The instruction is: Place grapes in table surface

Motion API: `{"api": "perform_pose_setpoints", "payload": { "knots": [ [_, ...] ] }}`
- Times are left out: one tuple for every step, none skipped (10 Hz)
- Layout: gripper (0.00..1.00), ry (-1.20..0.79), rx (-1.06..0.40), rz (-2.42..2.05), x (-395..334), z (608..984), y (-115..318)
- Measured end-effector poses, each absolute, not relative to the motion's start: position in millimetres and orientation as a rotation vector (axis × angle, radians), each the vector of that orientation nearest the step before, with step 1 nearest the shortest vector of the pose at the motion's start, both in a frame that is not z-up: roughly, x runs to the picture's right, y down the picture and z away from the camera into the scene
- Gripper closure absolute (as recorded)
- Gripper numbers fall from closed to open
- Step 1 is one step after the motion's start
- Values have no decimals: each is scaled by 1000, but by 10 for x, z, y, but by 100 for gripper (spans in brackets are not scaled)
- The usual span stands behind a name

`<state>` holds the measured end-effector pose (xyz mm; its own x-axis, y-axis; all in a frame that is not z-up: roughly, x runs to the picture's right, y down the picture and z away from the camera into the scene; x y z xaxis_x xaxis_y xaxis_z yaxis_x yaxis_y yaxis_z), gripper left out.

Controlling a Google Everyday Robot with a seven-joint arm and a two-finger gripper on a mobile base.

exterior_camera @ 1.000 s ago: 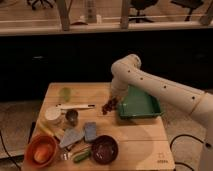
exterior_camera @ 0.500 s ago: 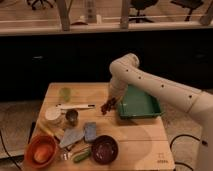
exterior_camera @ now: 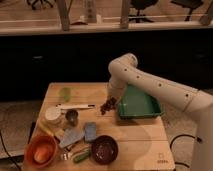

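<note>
Change from the earlier frames: the gripper (exterior_camera: 109, 101) has shifted only slightly. It remains over the same stretch of counter (exterior_camera: 135, 135), just left of the green tray (exterior_camera: 141, 103).

Camera view:
- The white arm (exterior_camera: 150, 85) reaches in from the right and bends down at the elbow toward the middle of the counter.
- The fingers are pinched on the grapes (exterior_camera: 106, 106), a dark bunch hanging from the tip of the gripper.
- The grapes are over the pale slats, between the white utensil (exterior_camera: 75, 106) and the near-left corner of the green tray. Whether they touch the counter cannot be told.
- The dark maroon bowl (exterior_camera: 104, 149) stands near the front edge, well apart from the grapes.
- The orange bowl (exterior_camera: 41, 150) sits at the front-left corner.
- A blue-grey sponge (exterior_camera: 90, 131) lies between the maroon bowl and the utensil.
- A small dark cup (exterior_camera: 72, 117) stands beside a white cup (exterior_camera: 52, 114) on the left side.
</note>
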<state>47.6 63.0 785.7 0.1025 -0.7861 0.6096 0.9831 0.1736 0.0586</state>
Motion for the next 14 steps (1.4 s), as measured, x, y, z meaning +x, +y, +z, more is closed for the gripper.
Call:
{"api": "perform_pose_setpoints", "payload": {
  "knots": [
    [96, -588, -412, -1364, 465, 7871, 630],
    [96, -593, -412, -1367, 459, 7900, 630],
    [96, -596, -415, -1371, 458, 7926, 638],
    [96, -599, -415, -1373, 449, 7947, 641],
    [96, -604, -416, -1377, 437, 7965, 647],
    [96, -606, -418, -1378, 441, 7981, 654],
    [96, -610, -418, -1380, 440, 8005, 660],
    [96, -615, -419, -1383, 434, 8028, 664],
    [96, -619, -420, -1386, 425, 8043, 670],
    [96, -623, -420, -1390, 412, 8058, 673],
    [96, -625, -420, -1392, 410, 8069, 675],
    [96, -629, -422, -1393, 416, 8087, 683],
    [96, -632, -422, -1394, 417, 8102, 687],
    [96, -635, -424, -1395, 415, 8121, 696]
  ]
}}
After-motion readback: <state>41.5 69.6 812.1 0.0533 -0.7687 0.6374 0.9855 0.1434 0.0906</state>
